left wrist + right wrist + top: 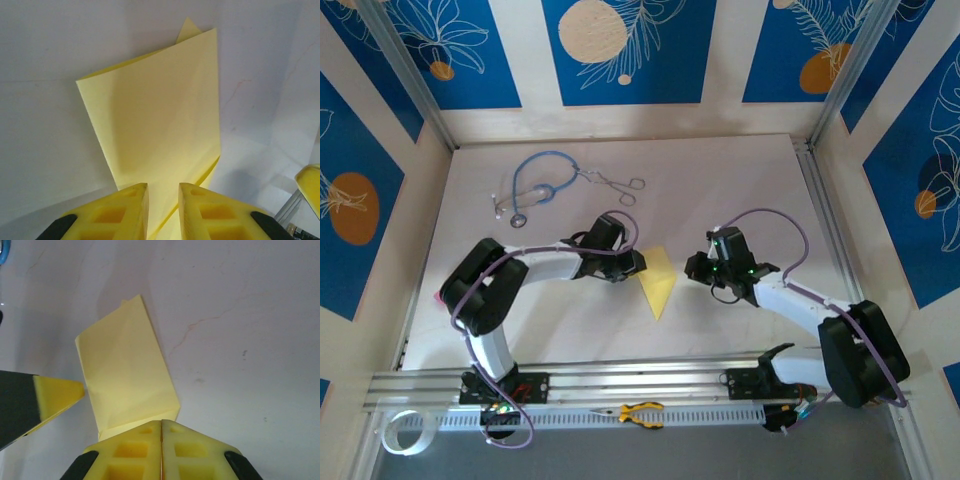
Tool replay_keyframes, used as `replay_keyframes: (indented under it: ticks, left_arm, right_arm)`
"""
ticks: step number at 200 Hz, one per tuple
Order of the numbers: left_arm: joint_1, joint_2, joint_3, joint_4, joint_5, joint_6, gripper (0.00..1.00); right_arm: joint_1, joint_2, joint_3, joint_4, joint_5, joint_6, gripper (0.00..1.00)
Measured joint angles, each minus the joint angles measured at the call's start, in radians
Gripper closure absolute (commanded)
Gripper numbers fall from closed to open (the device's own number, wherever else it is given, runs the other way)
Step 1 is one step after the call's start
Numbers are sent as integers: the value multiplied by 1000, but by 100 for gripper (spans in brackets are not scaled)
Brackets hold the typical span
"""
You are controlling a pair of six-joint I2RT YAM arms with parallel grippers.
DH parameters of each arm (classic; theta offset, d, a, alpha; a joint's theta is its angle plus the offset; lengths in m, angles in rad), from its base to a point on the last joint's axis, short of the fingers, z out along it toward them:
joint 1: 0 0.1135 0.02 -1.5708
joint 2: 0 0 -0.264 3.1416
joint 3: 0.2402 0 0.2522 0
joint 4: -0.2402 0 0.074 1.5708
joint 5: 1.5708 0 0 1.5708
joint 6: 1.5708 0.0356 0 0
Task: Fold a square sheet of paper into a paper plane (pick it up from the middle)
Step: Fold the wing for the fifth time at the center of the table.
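The sheet of paper (657,283) lies on the table (740,190) straight beyond the yellow-handled pliers (640,413), already folded into a narrow wedge whose tip points back toward the pliers. In the left wrist view, its upper layer (160,135) lifts off the layer beneath instead of lying flat

It looks very light, thin and limp. It should bend under its own weight if held by one corner, and it may slide on the smooth table when pushed. It holds a crease, so a stray pinch would probably leave a mark. The best places to hold it are likely the folded edges or the middle, where the layers stack and stiffen it

The left gripper (628,264), beyond the pliers and a little to their left, has its jaws slightly apart. They straddle the paper's edge (162,187) without visibly pinching it

The right gripper (698,268), beyond the pliers and to their right, has its jaws pressed together (161,422) at the paper's edge (127,380). I cannot tell whether they nip the paper
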Motion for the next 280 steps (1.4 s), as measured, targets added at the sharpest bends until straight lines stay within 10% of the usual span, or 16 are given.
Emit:
replay_keyframes:
  ticks: [113,280]
  left_arm:
    - [-2,88,41,2,11,32,82]
    - [18,130,79,0,103,142,83]
  right_arm:
    - [-8,116,0,50,-122,90,63]
    - [-117,278,43,100,-309,111,64]
